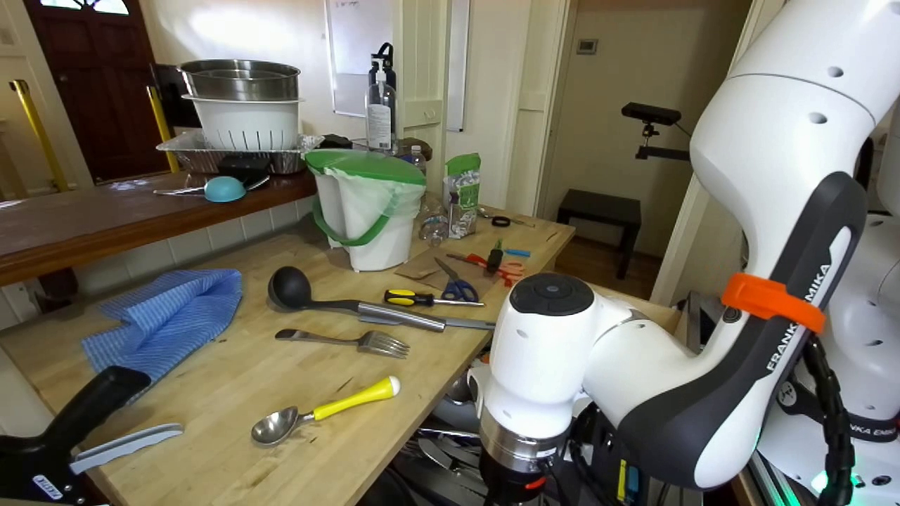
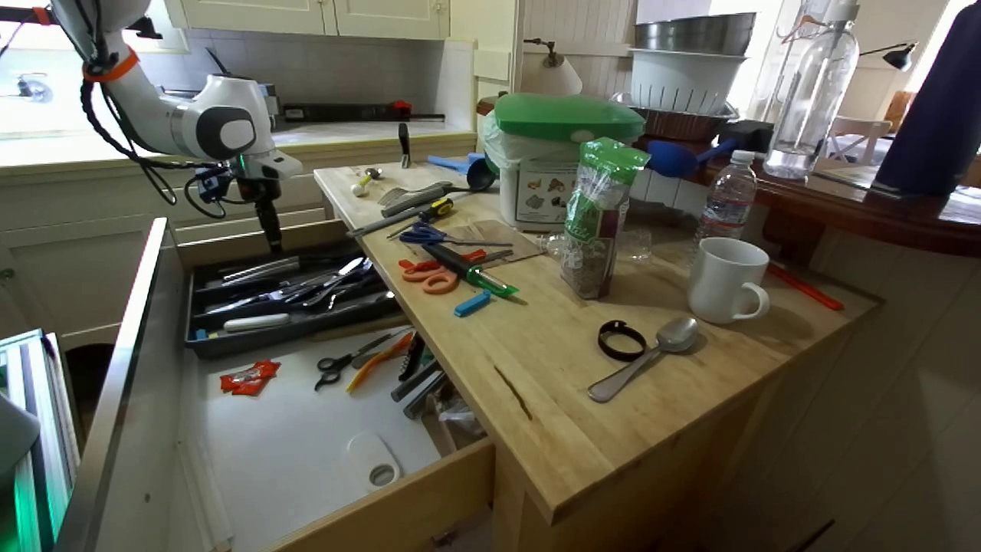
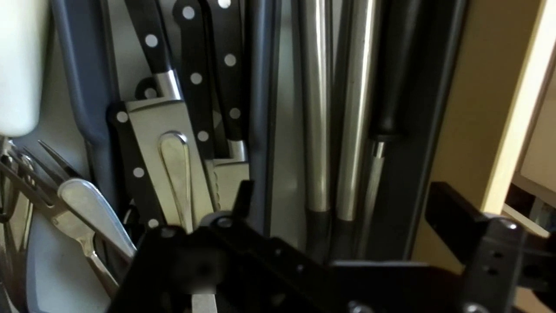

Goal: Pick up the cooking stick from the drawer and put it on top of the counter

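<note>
The counter (image 1: 211,393) shows in both exterior views (image 2: 567,445). The wooden drawer (image 2: 467,471) stands open beside it, with a dark tray of utensils at one end. My gripper (image 3: 345,208) is open and empty, pointing down over the tray. Two steel handles with black lower parts (image 3: 319,130) and a black handle with a thin steel shaft (image 3: 393,87) lie between its fingers in the wrist view. The cooking stick's broad oval head is hidden, so I cannot tell whether one of these handles belongs to it. In an exterior view the gripper (image 2: 273,238) is just above the tray.
Black-handled knives (image 3: 197,78) and forks (image 3: 69,217) lie in neighbouring tray compartments. The drawer's wooden wall (image 3: 482,108) is beside one finger. A black ladle (image 1: 290,287), fork (image 1: 380,343), yellow-handled spoon (image 1: 358,399) and green-lidded bin (image 1: 380,242) are on the counter.
</note>
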Controlling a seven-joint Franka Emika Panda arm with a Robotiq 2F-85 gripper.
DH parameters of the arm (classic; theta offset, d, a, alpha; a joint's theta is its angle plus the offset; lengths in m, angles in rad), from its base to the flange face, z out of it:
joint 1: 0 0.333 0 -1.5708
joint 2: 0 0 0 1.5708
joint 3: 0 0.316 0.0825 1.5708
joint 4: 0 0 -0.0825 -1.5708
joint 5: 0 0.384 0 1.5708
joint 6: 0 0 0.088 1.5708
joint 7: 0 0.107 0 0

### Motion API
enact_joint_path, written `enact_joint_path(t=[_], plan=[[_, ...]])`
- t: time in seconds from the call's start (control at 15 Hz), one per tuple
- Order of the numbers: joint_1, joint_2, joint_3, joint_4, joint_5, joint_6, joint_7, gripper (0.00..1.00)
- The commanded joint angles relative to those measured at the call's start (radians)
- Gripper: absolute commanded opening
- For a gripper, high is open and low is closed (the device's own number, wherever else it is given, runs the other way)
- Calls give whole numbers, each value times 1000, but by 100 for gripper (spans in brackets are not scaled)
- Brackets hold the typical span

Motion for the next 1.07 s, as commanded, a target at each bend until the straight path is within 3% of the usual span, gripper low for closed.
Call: enact_joint_path(t=[0.0, 0.47, 1.0], plan=[[37, 31, -32, 32, -5, -37, 13, 100], [12, 145, -38, 109, 38, -57, -35, 100], [61, 231, -64, 278, 4, -249, -25, 100]])
